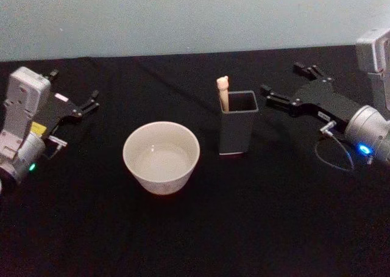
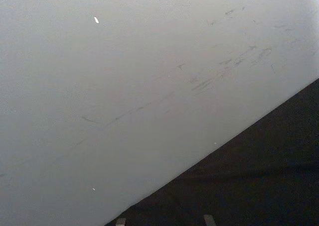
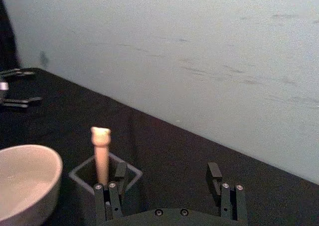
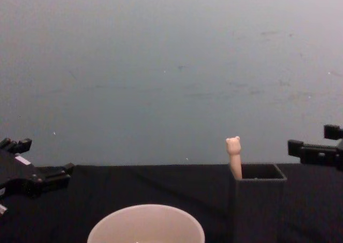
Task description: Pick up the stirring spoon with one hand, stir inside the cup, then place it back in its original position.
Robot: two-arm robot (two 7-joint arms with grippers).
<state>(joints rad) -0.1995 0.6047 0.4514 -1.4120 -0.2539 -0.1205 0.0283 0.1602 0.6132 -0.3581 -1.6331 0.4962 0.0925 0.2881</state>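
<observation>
Clearly the task has not begun. At the far left of the black tabletop (image 1: 195, 240) the left claw (image 1: 85, 105) hangs idle with its fingers spread, holding nothing. Right of it, nearer the robot, stands the cup (image 1: 159, 182), with no spoon in it. Just to the cup's right is the dark holder (image 1: 234, 136). The stirring spoon (image 1: 223, 91) stands in the holder's far left corner, with only its bear-topped handle showing. Further right, the right claw (image 1: 279, 77) points at the holder from close by, spread wide and apart from the spoon. Grasping, lifting, stirring and returning the spoon all remain to be done.
</observation>
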